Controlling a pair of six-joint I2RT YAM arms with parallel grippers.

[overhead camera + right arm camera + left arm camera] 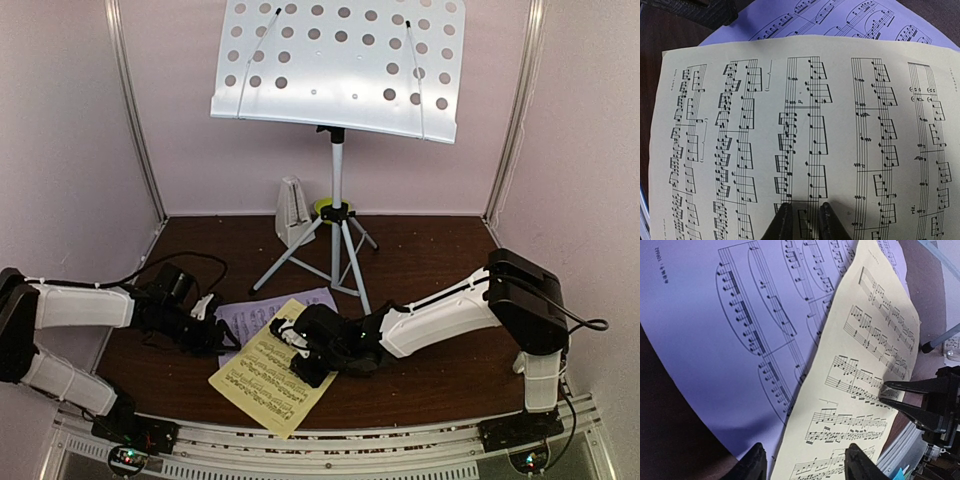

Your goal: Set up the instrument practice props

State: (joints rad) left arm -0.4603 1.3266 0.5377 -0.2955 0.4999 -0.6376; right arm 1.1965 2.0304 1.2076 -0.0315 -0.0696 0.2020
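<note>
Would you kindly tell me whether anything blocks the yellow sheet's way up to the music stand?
Nothing visible does. The yellow sheet lies on top of the lilac sheet, the music stand holds nothing on its tray, and the metronome stands low beside its legs.

This is looking like a robotics lab test cell, not a home or a music room. Plain pale panel walls point(60, 150) and silver metal frame posts point(135, 110) are boxing in a dark brown wooden bench point(430, 250). A slotted aluminium rail point(330, 440) is carrying two bolted white-and-black robot arms point(440, 310) along the frame's bottom. A white perforated music stand point(340, 60) is standing as a staged prop.
</note>
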